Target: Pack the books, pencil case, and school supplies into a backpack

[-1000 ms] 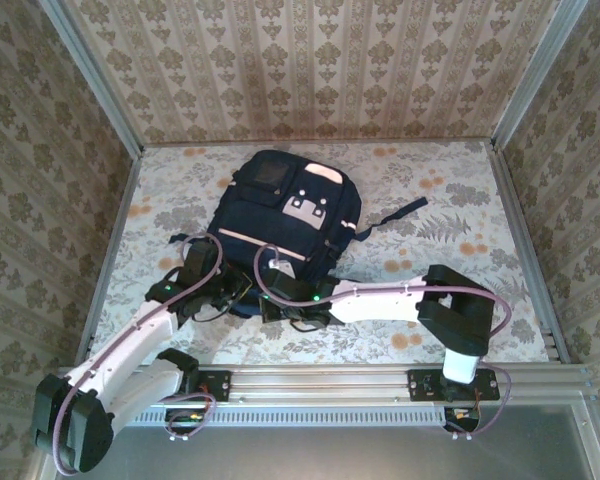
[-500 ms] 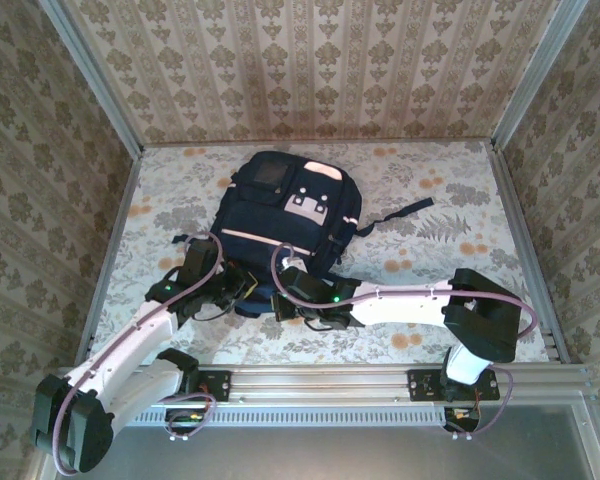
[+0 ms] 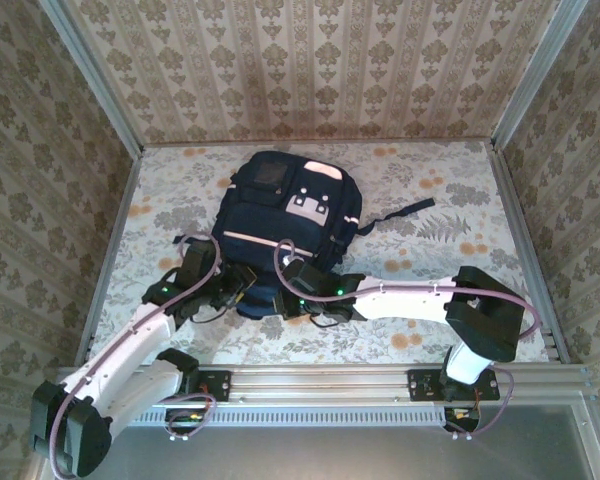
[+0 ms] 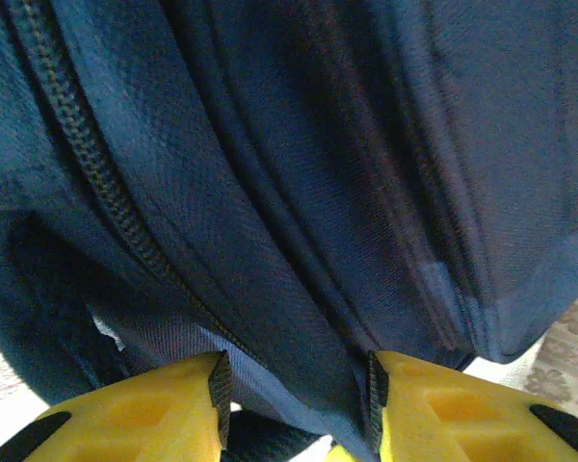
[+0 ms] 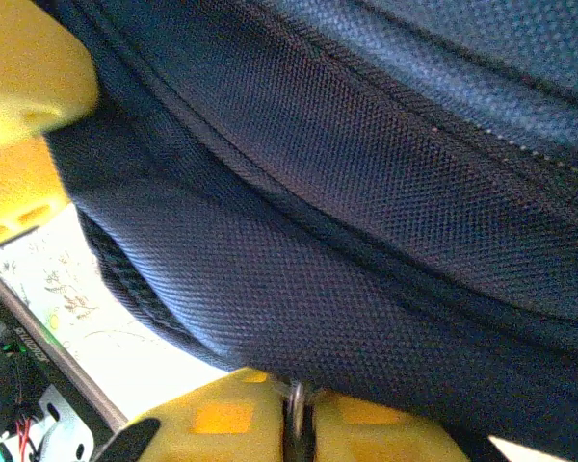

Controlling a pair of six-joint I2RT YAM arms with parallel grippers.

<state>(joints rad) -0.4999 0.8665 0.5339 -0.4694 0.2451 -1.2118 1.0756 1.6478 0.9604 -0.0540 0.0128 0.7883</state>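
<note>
1. Nearest, the 2 arms reach in from the near edge of the table (image 3: 450, 190). They meet at the near end of the backpack (image 3: 280, 215), with the left claw (image 3: 242, 285) just beside the right claw (image 3: 283, 293).
2. On the left wrist camera, the left claw's yellow fingers (image 4: 125, 414) stand partly apart. A fold (image 4: 289, 366) of navy cloth lies between them and looks loose rather than pinched. A zip (image 4: 87, 164) runs up the cloth just left of that fold.
3. The right claw's jaws are almost together, leaving only a narrow slit. A small grey bit (image 5: 296, 393) sits at the top of the slit. It may be a zip tab, but it is too small to be sure, and I cannot tell whether it is gripped.
4. My guess is that both claws are at this end because the zip runs here: 1 steadies the cloth while the other works the zip.
5. Further off, the backpack lies flat mid-table, its grey patches (image 3: 308, 208) facing up. A strap (image 3: 400, 212) trails off to the right.
6. From above, the claws cover the backpack's near end. Its inside is hidden, so I cannot judge how far the packing has got. A yellow shape (image 5: 24, 87) at the top left of the right wrist picture is cut off, but it is a finger of the left claw.
</note>
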